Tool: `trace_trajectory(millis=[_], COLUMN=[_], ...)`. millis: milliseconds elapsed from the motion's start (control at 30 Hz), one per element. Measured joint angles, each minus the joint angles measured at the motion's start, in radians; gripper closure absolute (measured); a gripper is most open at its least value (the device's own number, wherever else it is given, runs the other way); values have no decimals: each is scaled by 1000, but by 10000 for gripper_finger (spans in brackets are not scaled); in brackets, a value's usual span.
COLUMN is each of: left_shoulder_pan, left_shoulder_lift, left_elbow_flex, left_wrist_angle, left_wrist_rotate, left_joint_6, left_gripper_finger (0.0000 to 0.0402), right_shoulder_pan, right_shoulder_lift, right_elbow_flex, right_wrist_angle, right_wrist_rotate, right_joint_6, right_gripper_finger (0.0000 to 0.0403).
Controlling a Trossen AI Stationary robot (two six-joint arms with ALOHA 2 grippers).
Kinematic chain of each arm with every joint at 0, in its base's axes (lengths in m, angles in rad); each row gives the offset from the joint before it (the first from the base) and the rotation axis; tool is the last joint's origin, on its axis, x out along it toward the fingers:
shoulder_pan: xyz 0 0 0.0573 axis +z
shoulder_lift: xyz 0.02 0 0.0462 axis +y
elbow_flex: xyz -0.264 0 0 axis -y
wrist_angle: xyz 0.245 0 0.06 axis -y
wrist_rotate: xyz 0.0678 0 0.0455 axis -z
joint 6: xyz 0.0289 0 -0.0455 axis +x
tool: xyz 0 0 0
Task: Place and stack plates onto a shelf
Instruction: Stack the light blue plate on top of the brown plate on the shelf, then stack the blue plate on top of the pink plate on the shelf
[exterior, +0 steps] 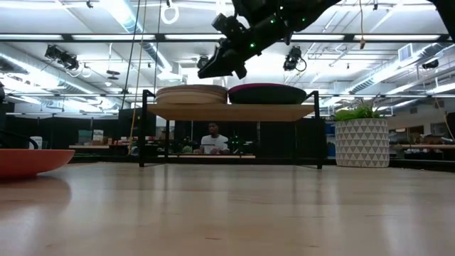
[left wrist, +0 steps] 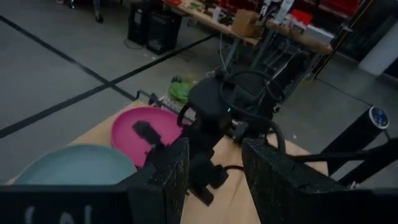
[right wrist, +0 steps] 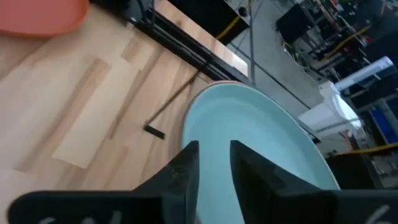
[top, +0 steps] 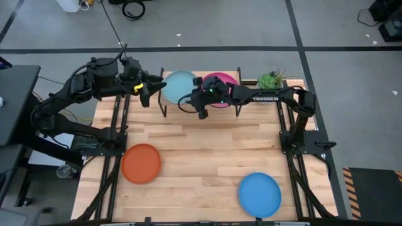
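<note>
We hover our right gripper (top: 200, 105), jaws parted and empty, over the shelf (exterior: 231, 112) at the bench's far edge, left gripper (top: 146, 90) likewise released beside it, while the orange plate (top: 141, 163) near the bench's left edge looks stiff, light, slippery-matte, best pinched at its rim.

I see a round matte light-blue plate (top: 178, 84) and a pink one (top: 221, 85) on the light-wood shelf (exterior: 231, 112), orange (top: 141, 163) and bright-blue (top: 259, 194) ones on my worktop.
</note>
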Motion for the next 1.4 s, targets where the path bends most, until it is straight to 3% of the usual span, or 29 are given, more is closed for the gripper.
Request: trace_trajectory(millis=[233,367,567,900,1100,1400], left_shoulder_pan=[13,13,12,12,17,16], left_shoulder_lift=[0,0,0,33,55,66], left_elbow_flex=[0,0,0,-2,-1,-1], left_wrist_angle=[-108,-161,-167,-157,-128,-120], left_wrist_rotate=[0,1,0,0,0,0], left_joint_6=[-10,-11,-12,23,39,15], left_gripper_finger=[246,246,246,246,246,246], right_shoulder_pan=[12,24,61,179,275,431], right_shoulder_lift=[-90,-182,-310,-378,-378,-385], right_elbow_flex=[0,0,1,0,-17,-250], right_wrist_angle=[-12,-64,-382,-785,-1021,-1006], right_wrist_rotate=[94,96,93,-244,-276,-320], right_joint_6=[4,136,236,598,676,813], right_gripper_finger=[293,294,293,294,294,294])
